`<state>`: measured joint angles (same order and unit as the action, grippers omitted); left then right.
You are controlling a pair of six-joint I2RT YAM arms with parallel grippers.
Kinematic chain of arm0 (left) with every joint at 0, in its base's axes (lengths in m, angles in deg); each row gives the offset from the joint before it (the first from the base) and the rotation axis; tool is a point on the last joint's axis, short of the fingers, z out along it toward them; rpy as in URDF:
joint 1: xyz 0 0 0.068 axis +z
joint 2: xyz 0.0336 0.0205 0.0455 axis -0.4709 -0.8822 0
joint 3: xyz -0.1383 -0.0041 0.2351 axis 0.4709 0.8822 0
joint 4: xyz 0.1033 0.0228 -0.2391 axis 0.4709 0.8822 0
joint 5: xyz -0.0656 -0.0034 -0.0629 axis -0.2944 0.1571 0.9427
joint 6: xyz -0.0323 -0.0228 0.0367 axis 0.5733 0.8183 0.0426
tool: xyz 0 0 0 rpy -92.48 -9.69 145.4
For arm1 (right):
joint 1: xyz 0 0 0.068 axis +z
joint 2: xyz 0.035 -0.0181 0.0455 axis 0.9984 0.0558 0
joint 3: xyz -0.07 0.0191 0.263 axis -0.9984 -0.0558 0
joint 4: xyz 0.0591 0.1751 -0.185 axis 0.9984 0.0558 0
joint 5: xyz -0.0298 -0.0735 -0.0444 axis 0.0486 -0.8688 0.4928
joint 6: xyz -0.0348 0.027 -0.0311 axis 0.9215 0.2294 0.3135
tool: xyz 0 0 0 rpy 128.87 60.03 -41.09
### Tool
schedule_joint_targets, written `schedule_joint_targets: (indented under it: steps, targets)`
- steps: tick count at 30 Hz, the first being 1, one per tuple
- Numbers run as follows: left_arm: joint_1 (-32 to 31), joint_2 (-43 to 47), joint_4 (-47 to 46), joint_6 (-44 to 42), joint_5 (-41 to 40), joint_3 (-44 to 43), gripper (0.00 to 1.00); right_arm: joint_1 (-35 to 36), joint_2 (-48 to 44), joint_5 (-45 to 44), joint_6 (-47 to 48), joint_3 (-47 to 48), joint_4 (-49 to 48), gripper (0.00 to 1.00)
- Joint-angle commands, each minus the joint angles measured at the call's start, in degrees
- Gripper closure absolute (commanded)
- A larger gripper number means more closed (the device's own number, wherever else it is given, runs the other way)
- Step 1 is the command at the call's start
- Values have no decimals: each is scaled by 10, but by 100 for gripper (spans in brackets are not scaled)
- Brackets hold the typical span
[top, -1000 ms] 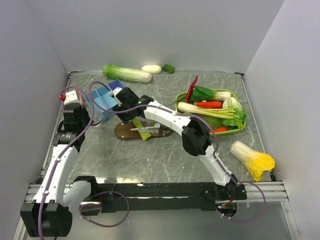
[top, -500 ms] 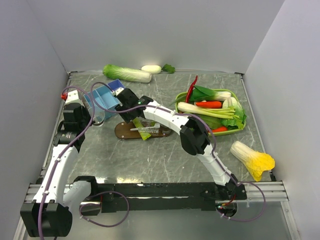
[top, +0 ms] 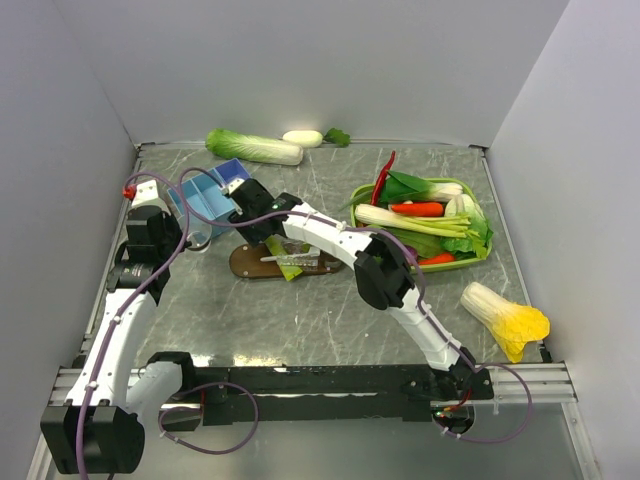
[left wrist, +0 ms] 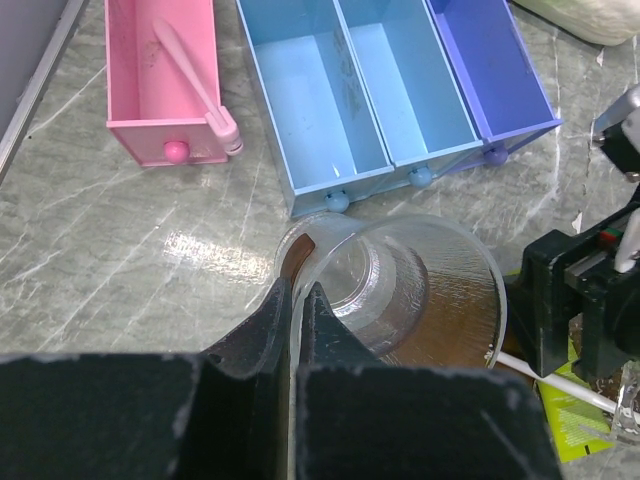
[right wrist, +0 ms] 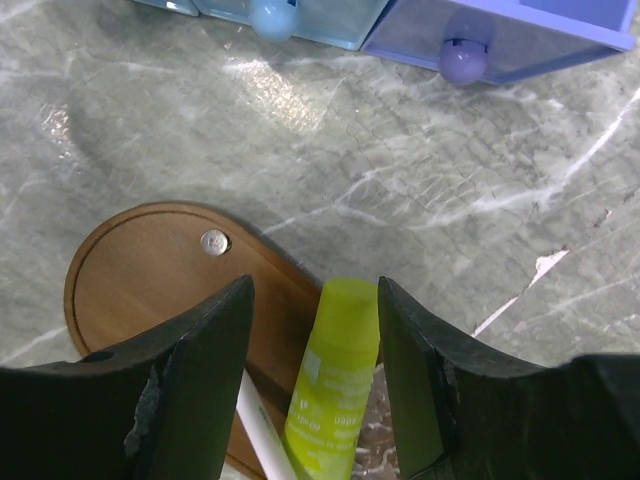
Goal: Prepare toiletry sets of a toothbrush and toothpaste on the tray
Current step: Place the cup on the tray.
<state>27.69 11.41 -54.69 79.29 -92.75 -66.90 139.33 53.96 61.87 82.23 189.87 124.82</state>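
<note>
The dark wooden tray lies left of centre; it also shows in the right wrist view. A light-green toothpaste and a white toothbrush lie on it. My right gripper is open just above the tray's left end. Its jaws stand either side of the toothpaste's cap, with the toothbrush beside it. My left gripper is shut on the rim of a clear tumbler, held left of the tray.
The blue compartment box stands behind the tray, with a pink drawer holding a pale stick. The lime-green vegetable basket is at the right, a cabbage in front of it. A napa cabbage lies at the back.
My right arm has shifted slightly left over the tray's left end, uncovering more of the blue box. The left arm and tumbler have hardly moved.
</note>
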Motion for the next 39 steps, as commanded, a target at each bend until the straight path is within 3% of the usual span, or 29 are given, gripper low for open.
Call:
schedule_joint_targets:
  steps: [1,9,18,29,33,39]
  targets:
    - [1,15,-70,11,16,-10,99,4,18,-23,-9,26,41,41]
    - [1,20,-71,12,19,-10,99,4,28,-27,-12,36,55,41]
    - [1,25,-72,12,21,-10,99,8,25,-12,-27,14,54,57]
    - [1,22,-72,11,18,-10,99,35,11,23,-29,13,14,60]
    - [1,22,-72,11,20,-10,99,42,4,30,-23,15,10,59]
    - [1,23,-72,11,24,-10,99,40,-34,-15,30,-27,12,45]
